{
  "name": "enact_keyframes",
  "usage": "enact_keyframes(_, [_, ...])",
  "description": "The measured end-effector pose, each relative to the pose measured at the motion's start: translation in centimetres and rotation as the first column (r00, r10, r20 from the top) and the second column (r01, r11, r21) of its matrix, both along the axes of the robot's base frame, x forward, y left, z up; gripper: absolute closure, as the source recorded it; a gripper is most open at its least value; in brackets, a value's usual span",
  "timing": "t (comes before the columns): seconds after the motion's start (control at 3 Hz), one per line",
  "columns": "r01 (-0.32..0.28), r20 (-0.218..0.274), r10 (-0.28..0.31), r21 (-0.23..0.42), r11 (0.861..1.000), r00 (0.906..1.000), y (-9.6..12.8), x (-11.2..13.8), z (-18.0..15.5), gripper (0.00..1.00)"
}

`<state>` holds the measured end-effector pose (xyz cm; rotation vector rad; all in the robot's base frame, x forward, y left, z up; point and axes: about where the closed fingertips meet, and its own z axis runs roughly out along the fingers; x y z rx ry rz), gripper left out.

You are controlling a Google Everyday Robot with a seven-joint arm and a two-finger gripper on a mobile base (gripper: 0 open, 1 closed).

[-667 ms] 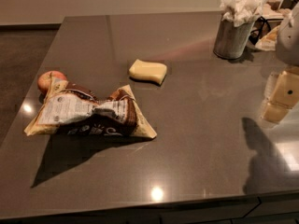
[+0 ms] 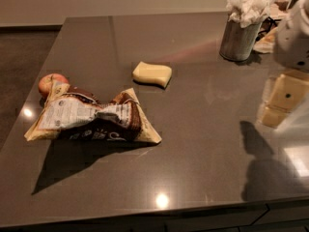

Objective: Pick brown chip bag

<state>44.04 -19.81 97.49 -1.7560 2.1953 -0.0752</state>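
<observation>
The brown chip bag (image 2: 94, 117) lies crumpled on the left part of the dark countertop (image 2: 193, 144). It is dark brown with tan edges, and its white label panel faces up. My gripper (image 2: 279, 105) hangs over the right part of the counter, far to the right of the bag and well clear of it. Its two pale tan fingers (image 2: 287, 93) stand wide apart and hold nothing. The white arm housing (image 2: 294, 37) is above them.
A small red apple (image 2: 50, 82) touches the bag's far left corner. A pale yellow sponge-like block (image 2: 152, 74) lies behind the bag to its right. A metal cup stuffed with white napkins (image 2: 241, 33) stands at the back right. The gripper's shadow (image 2: 270, 168) falls on the front right.
</observation>
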Motion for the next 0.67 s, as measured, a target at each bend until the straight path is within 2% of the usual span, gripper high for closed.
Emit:
enact_keyframes(0.33, [-0.11, -0.024, 0.112, 0.069, 0.992, 0.9934, 6.4, 2.1, -1.6, 0.0])
enact_keyframes(0.67, [-0.174, -0.054, 0.184, 0.151, 0.973, 0.9814, 12.5, 4.4, -4.2, 0.0])
